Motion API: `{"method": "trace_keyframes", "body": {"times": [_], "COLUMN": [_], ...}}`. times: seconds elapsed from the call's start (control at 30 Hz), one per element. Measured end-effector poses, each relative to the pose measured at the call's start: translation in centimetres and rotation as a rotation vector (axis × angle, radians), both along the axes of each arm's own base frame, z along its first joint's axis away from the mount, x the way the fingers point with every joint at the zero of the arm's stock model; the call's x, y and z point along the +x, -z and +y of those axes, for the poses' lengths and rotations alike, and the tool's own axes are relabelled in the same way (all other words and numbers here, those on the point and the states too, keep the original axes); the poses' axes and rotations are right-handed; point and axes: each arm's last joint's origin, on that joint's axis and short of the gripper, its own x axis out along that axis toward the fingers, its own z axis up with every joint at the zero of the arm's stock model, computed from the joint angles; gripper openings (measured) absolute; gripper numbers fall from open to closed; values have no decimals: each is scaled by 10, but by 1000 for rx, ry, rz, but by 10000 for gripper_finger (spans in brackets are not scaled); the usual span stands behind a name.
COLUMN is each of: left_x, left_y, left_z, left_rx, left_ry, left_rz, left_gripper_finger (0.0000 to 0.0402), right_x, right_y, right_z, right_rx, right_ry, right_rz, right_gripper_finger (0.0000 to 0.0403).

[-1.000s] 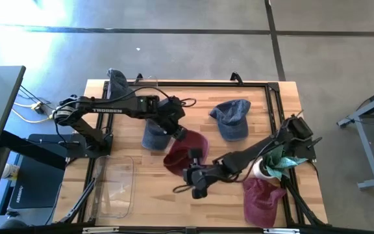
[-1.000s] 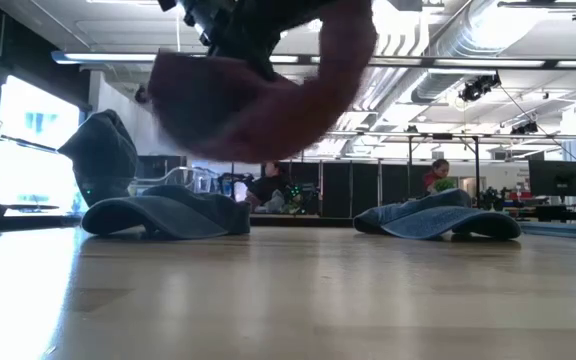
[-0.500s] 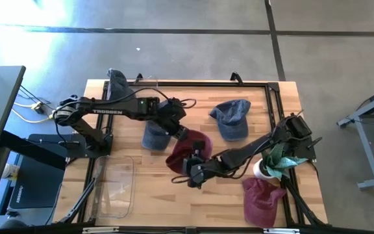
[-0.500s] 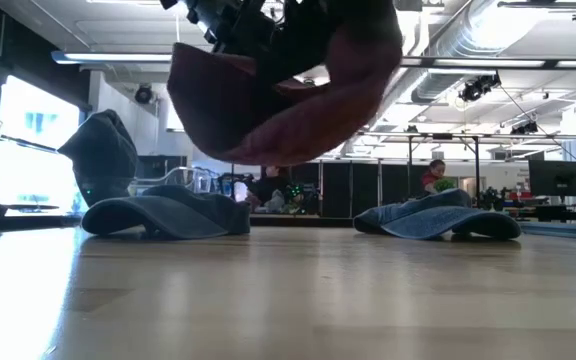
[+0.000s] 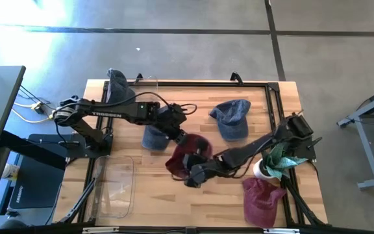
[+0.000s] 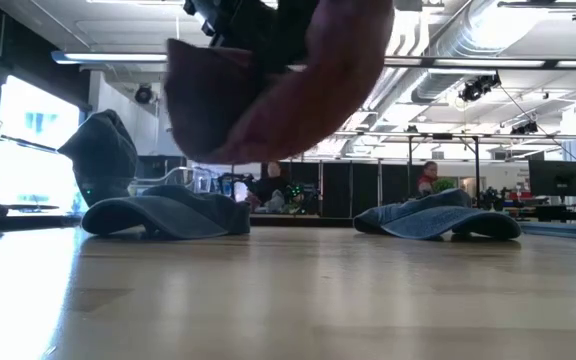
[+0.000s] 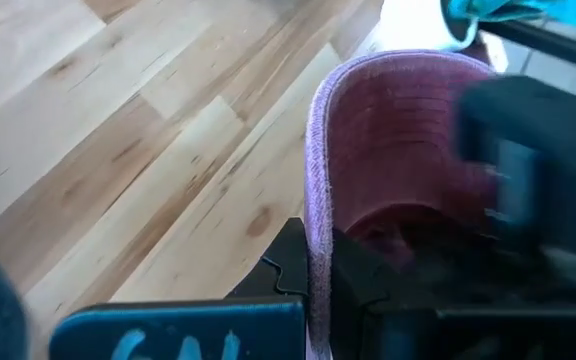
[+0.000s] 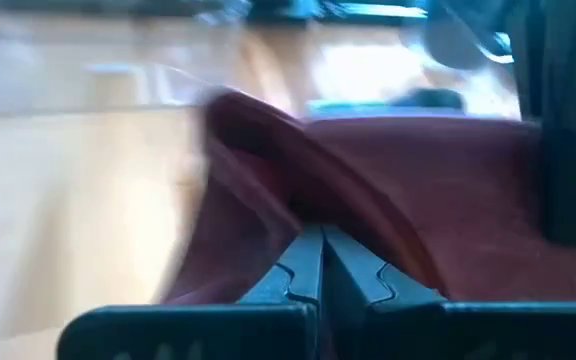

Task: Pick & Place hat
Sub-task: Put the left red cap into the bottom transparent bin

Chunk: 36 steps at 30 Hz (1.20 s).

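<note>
Maroon hat point(image 5: 186, 155) hangs above the wooden table point(image 5: 148, 195), pinched by both the left gripper point(image 5: 177, 138) and right gripper point(image 5: 193, 173), fingers closed on its fabric

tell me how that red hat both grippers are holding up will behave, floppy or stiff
Probably floppy: the red hat sags in a curved fold below the grippers, well off the table. Likely light, since thin fabric edges pinched by the left gripper and right gripper carry it. It seems unlikely to slip.
</note>
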Motion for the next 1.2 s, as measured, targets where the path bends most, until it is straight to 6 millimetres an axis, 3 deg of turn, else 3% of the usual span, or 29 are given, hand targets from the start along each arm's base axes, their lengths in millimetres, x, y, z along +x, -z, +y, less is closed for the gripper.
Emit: {"method": "trace_keyframes", "body": {"times": [0.27, 0.37, 0.47, 0.63, 0.77, 0.93, 1.2], "left_x": [5, 6, 12, 21, 30, 34, 32], "left_y": [14, 14, 21, 38, 47, 53, 54], "left_z": [3, 10, 22, 41, 48, 50, 55], "left_rx": [10, -18, -55, -122, -180, -212, -217], "left_ry": [4, -2, -35, -80, -72, -66, -88], "left_rz": [61, 52, 61, 91, 78, 78, 84], "left_gripper_finger": [1, 1, 1, 1, 1, 1, 1], "right_x": [-35, -45, -45, -38, -28, -22, -23], "right_y": [-41, -52, -50, -23, 10, 45, 80], "right_z": [18, 18, 24, 31, 32, 31, 33], "right_rx": [143, 182, 179, 32, -225, -450, -451], "right_ry": [-200, -342, -543, -645, -623, -545, -515], "right_rz": [28, 71, 117, 221, 327, 466, 606], "right_gripper_finger": [14, 50, 106, 207, 253, 259, 237]}}
